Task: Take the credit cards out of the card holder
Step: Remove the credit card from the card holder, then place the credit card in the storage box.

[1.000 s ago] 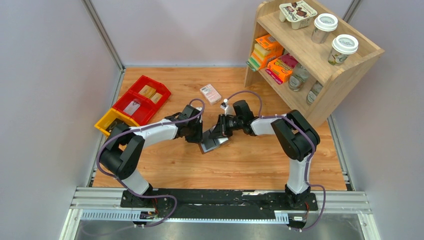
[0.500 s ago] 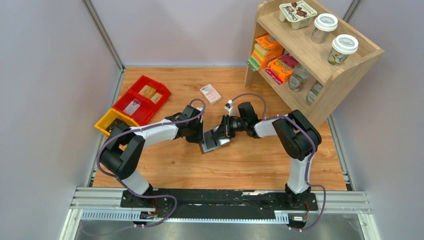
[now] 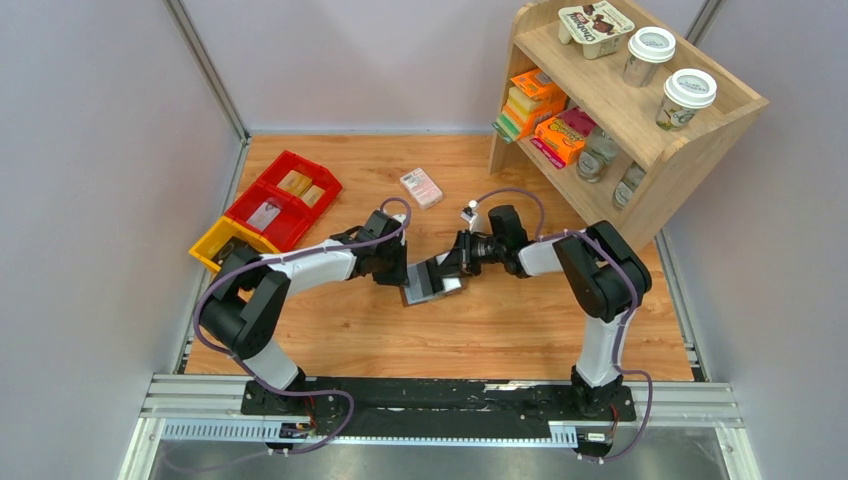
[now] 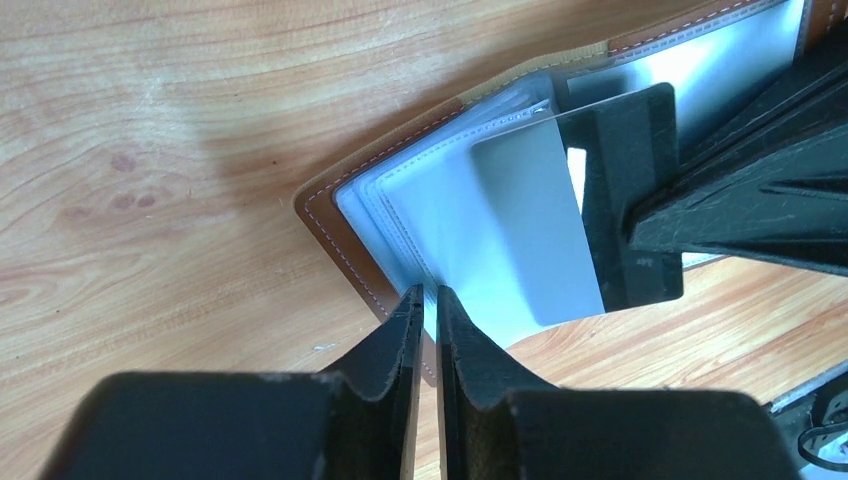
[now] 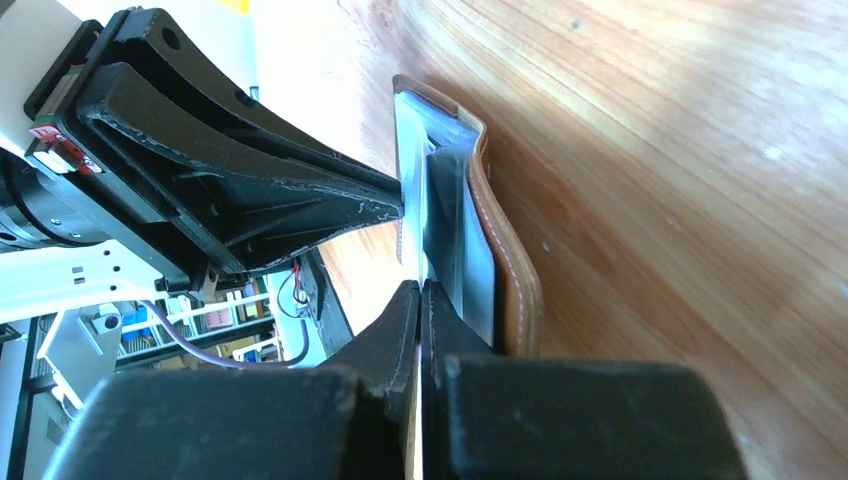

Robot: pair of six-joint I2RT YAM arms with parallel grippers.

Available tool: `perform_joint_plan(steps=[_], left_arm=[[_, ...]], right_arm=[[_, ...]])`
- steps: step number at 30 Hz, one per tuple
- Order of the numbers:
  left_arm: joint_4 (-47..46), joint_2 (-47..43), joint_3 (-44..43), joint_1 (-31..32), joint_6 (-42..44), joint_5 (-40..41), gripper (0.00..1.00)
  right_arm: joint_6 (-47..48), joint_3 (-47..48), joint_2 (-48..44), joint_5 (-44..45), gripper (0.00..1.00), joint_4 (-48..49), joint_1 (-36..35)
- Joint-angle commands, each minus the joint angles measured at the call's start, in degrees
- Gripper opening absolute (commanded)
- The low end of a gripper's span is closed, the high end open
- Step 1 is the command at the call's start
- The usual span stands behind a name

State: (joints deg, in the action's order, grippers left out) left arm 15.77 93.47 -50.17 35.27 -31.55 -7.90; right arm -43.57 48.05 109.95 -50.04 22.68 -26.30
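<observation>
Left claw [image 4: 426, 296] pinches card holder [image 4: 328, 226] edge; right claw [image 5: 420, 292] pinches credit card [image 4: 522, 232].

card holder [image 4: 322, 222] partly off-frame, top R

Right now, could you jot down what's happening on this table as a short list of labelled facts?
wallet: brown leather, open, pale pockets showing
left fingers: pinched shut on the wallet's edge
right fingers: shut on a card
card: pale grey, sticking partly out of the wallet's pockets
box: pink-and-white, lying on the wood behind both arms, untouched
</observation>
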Motion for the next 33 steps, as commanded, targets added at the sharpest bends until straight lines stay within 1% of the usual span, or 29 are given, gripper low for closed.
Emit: perform_joint_plan(steps=[1,5,7,9,14,15,17,18,19,22,23,24,25,26,27,28,30,33], left_arm=[[4.0,2.3,4.3,0.1,4.0,4.3,0.16],[2.0,-0.2,4.7,0.1,5.4,4.1,0.20],[1.4,-1.5,4.6,0.1,6.1,4.2,0.23],[0.9,-2.9,4.1,0.1,6.8,4.6,0.29],[0.1,-7.9,2.0,0.2,9.3,6.0,0.51],[-0.1,-8.6,1.4,0.5,10.4,6.4,0.54],[-0.5,-12.0,0.8,1.1,12.4,7.7,0.62],[-0.8,-12.8,0.6,1.7,13.3,7.7,0.63],[-1.0,-14.6,0.3,1.9,14.8,9.5,0.66],[-3.4,-18.7,0.9,3.5,18.9,11.4,0.70],[-4.1,-20.9,1.7,3.9,19.9,12.0,0.73],[-6.1,-22.0,2.2,5.3,22.6,13.6,0.74],[-7.6,-24.5,3.6,6.3,24.1,14.6,0.74],[-10.2,-25.8,4.5,8.2,27.9,16.1,0.74],[-12.1,-28.3,6.2,9.2,29.7,16.9,0.74],[-15.4,-29.5,7.2,11.5,33.9,18.5,0.75],[-19.7,-32.3,10.1,13.8,38.9,18.8,0.75],[-21.7,-34.0,11.1,16.5,44.5,19.1,0.75]], right_arm=[[3.2,-1.1,-4.8,1.3,0.00,-2.5,2.3],[6.6,-1.3,-7.2,3.7,0.00,-8.0,2.8],[6.9,-1.2,-7.9,4.6,0.00,-9.3,2.8],[6.7,-1.1,-8.6,5.5,0.00,-10.5,2.8],[7.0,-0.1,-9.8,7.4,0.00,-14.7,2.8],[6.7,0.2,-10.0,7.4,0.00,-15.2,2.8],[5.8,0.4,-11.1,7.4,0.00,-15.6,2.8],[5.5,0.5,-11.7,7.6,0.00,-16.0,2.8],[5.4,0.9,-12.4,8.1,0.00,-17.0,2.8],[4.6,3.2,-14.3,9.2,0.00,-21.1,2.8],[3.8,4.1,-14.8,9.5,0.00,-22.5,2.8],[3.1,5.0,-15.4,10.1,0.00,-24.9,2.8],[2.2,5.8,-15.7,10.6,0.00,-26.9,2.8],[1.2,6.5,-16.2,10.9,0.00,-27.9,2.8],[0.3,7.0,-16.6,11.4,0.00,-29.0,2.8],[-0.9,7.4,-17.3,11.9,0.00,-30.0,2.8],[-2.9,7.9,-18.5,13.1,0.00,-32.1,2.8],[-4.8,9.0,-20.7,15.8,0.00,-36.1,2.8]])
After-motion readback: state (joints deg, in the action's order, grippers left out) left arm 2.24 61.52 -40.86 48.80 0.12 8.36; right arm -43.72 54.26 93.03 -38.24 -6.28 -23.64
